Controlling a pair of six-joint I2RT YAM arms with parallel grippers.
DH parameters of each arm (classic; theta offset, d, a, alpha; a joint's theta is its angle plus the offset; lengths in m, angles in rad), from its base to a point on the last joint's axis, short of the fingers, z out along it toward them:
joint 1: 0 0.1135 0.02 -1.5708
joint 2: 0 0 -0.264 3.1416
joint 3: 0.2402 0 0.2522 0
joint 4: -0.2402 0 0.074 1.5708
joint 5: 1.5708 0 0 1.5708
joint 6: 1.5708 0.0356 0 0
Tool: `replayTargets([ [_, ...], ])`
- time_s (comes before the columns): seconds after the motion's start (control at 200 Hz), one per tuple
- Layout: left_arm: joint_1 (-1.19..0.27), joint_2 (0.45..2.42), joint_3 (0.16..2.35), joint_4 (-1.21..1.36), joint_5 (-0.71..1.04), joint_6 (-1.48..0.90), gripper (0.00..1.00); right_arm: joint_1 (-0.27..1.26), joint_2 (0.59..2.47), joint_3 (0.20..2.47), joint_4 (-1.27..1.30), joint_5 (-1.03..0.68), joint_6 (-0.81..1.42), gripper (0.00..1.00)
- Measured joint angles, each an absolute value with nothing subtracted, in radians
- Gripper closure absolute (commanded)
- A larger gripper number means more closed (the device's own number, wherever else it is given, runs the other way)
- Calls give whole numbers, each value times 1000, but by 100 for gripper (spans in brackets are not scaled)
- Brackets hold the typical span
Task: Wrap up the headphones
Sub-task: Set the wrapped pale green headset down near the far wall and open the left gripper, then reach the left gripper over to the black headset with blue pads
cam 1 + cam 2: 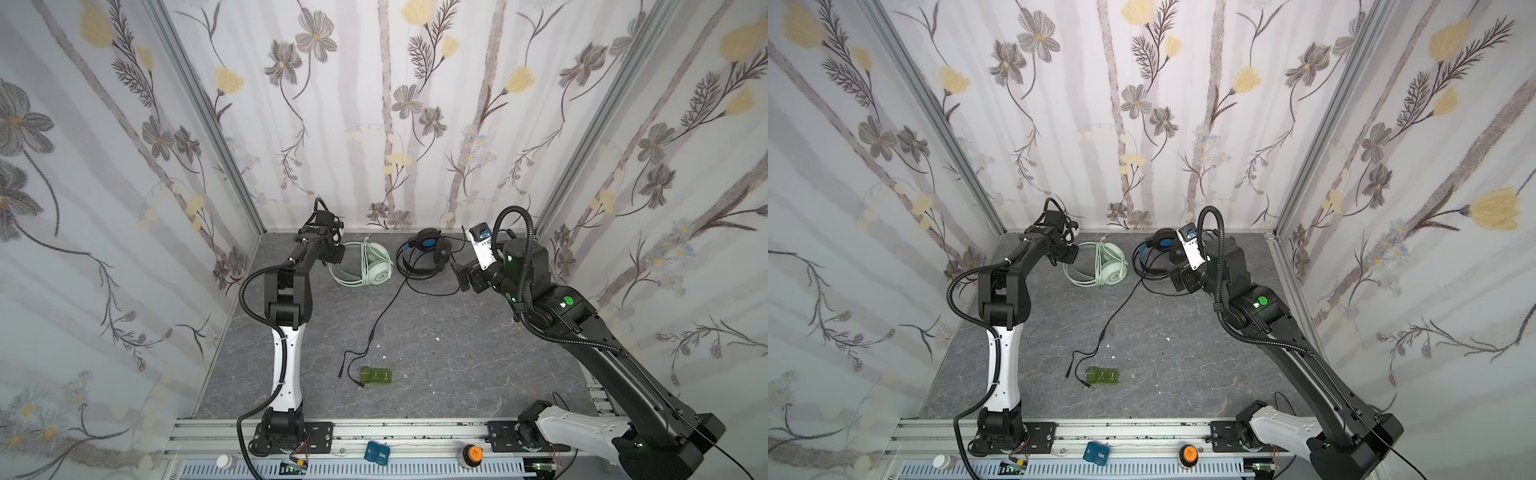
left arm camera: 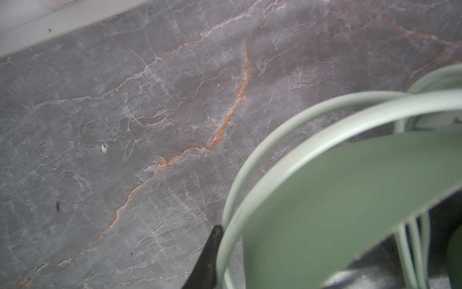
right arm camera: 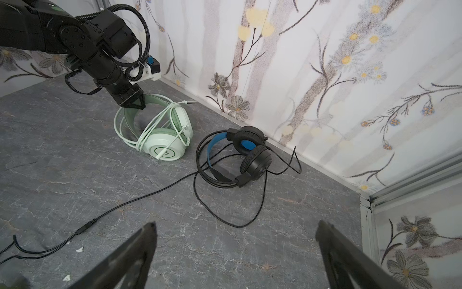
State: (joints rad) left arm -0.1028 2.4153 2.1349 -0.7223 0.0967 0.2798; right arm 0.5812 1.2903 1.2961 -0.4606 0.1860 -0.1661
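The mint green headphones (image 1: 365, 264) (image 1: 1100, 264) (image 3: 162, 135) lie near the back wall with their white cable looped round the ear cups and band. My left gripper (image 1: 337, 254) (image 3: 133, 105) straddles their headband (image 2: 350, 200). One black finger (image 2: 212, 250) rests against the cable and the other finger is hidden. The black headphones (image 1: 424, 253) (image 1: 1154, 253) (image 3: 250, 152), blue inside, lie to the right of them. Their black cable (image 1: 386, 316) (image 3: 140, 200) trails loose toward the front. My right gripper (image 1: 463, 276) (image 3: 237, 225) hangs open just right of them, holding nothing.
Three small green blocks (image 1: 376, 376) sit near the cable's plugs at the front. The flowered back wall stands close behind both headsets. On the front rail are a blue box (image 1: 377, 452), an orange-topped item (image 1: 471, 455) and a white bottle (image 1: 225, 461).
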Motion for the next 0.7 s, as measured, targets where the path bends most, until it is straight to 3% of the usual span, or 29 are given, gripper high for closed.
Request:
replayTargets([
  [0.225, -102, 2423, 2160, -721, 99, 253, 55, 581, 1290, 1314, -473, 186, -176, 0],
  [0.699, -94, 2391, 2189, -737, 52, 180, 46, 629, 1299, 1377, -507, 216, -176, 0],
])
